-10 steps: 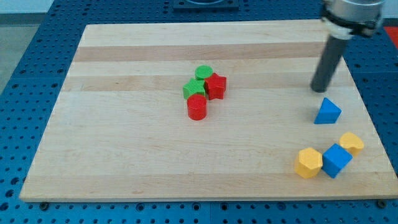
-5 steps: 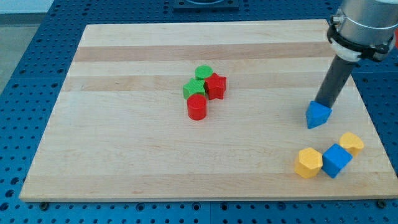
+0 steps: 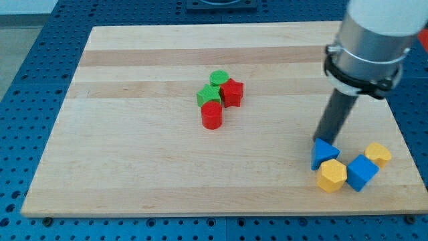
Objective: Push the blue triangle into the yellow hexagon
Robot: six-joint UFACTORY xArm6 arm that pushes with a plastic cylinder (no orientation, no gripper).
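Our tip [image 3: 322,140] is down on the wooden board [image 3: 134,167]. It has no jaws, so it holds nothing. It is just a dark rod. The end of the rod touches the top of the blue triangle [image 3: 324,153], on the side toward the view's top.

We will use the yellow hexagon [image 3: 332,175] as our main mark. The blue triangle sits right above the yellow hexagon, toward the view's top and a little to the view's left. The two blocks touch, or are so close that we cannot see a gap. Our tip is just past the triangle, farther up from the hexagon.

A blue cube [image 3: 362,172] sits just beside the yellow hexagon on the view's right. They look like they touch. A second yellow block [image 3: 378,154], with a rounded shape, is past the blue cube, up and to the view's right of the hexagon. It sits close against the cube.

Four more blocks are far from the yellow hexagon, up and to the view's left, near the middle of the board. They huddle in one tight bunch. A green cylinder [image 3: 219,78] is at the top of the bunch. A red block [image 3: 232,92] with bumpy sides is on its right. A green block [image 3: 208,96] is on its left. A red cylinder [image 3: 211,115] is at the bottom of the bunch.

The board lies on a blue table [image 3: 27,80] full of small holes.
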